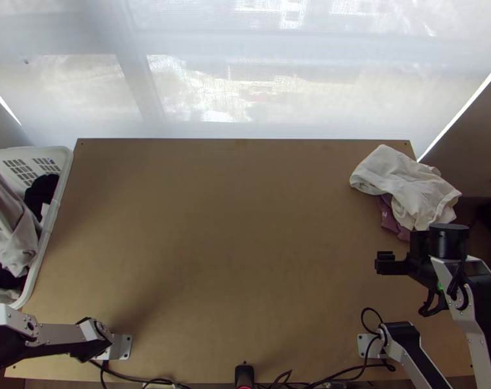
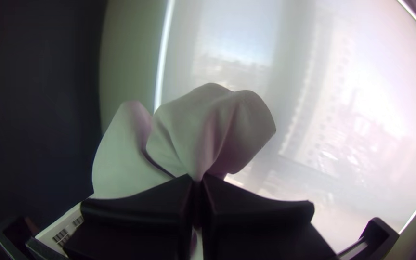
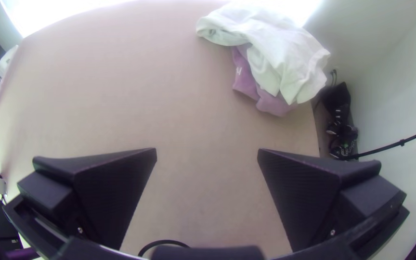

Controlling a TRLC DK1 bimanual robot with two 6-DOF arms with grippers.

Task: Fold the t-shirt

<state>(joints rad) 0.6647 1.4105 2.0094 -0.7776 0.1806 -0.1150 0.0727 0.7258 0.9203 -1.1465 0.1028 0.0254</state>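
While the left claw (image 2: pixel 197 182) was pressed together on a bunched pinch of pale fabric, most likely the shirt (image 2: pixel 208 115), loose lobes of it stood out beyond the fingertips. A grey cloth (image 1: pixel 8 227), probably the same garment, hung above dark clothes (image 1: pixel 41 189) in the basket (image 1: pixel 65 165), on the left claw's side of the table (image 1: pixel 232 259). Whether hem, sleeve or collar was caught, I could not tell.

The right claw (image 3: pixel 207 150) had its fingers spread wide, nothing between them. Just beyond it, away from its base, the white cloth (image 1: pixel 407 185) lay bunched over the purple cloth (image 1: pixel 390 220); a black cable (image 1: pixel 371 318) looped on its base side.

The step in hand looked like bringing the shirt out to be spread; folding had yet to begin. With so small a pinch, the weight of the rest could drag it from the left claw. Tangled with the dark clothes, it might bring one along, or snag on the rim and tug the basket. Set down as a wad, it would hide its edges and leave the right claw guessing at a corner. A low, wide sweep by the right claw could catch the purple cloth or the cable.
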